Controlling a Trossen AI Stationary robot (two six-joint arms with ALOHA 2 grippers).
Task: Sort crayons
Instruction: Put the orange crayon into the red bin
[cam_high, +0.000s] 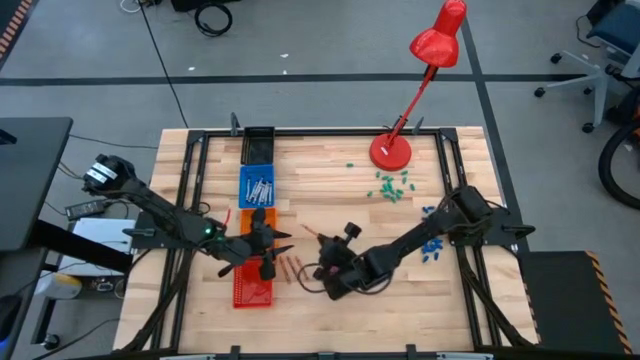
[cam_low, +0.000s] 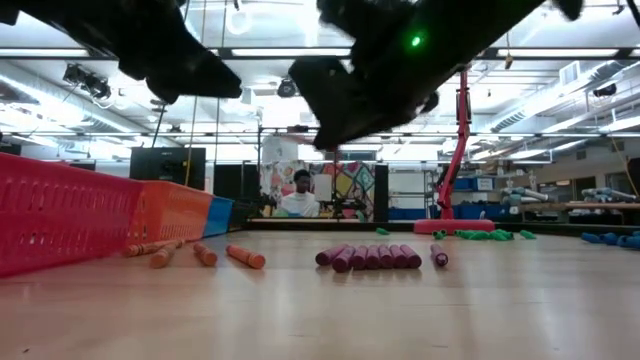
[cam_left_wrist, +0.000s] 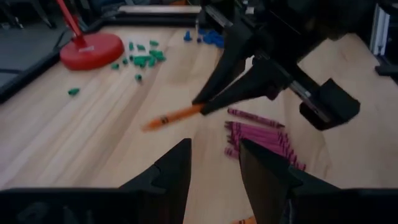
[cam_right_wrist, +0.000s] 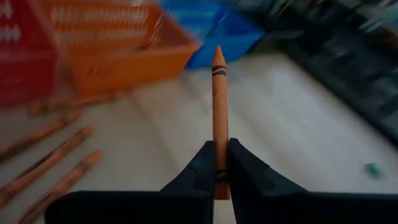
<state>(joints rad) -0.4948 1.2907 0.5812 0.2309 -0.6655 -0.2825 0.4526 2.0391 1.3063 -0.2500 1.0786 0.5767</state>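
My right gripper is shut on an orange crayon above the middle of the table; its pointed end faces the trays. My left gripper hovers open just left of it, by the orange tray, holding nothing. A blue tray with grey crayons stands farther back and a red tray nearer. Several orange crayons lie loose on the table beside the red tray. A row of magenta crayons lies side by side on the wood, below my right arm. My right gripper pinches the orange crayon's blunt end between the free ends of its two fingers. The fingers come from the table's right, slanting a little down. The crayon sticks out ahead in line with them, lifted clear of the table.
A red desk lamp stands on its base at the far right, with green bits scattered before it and blue bits at the right edge. A person sits in the room beyond the table.
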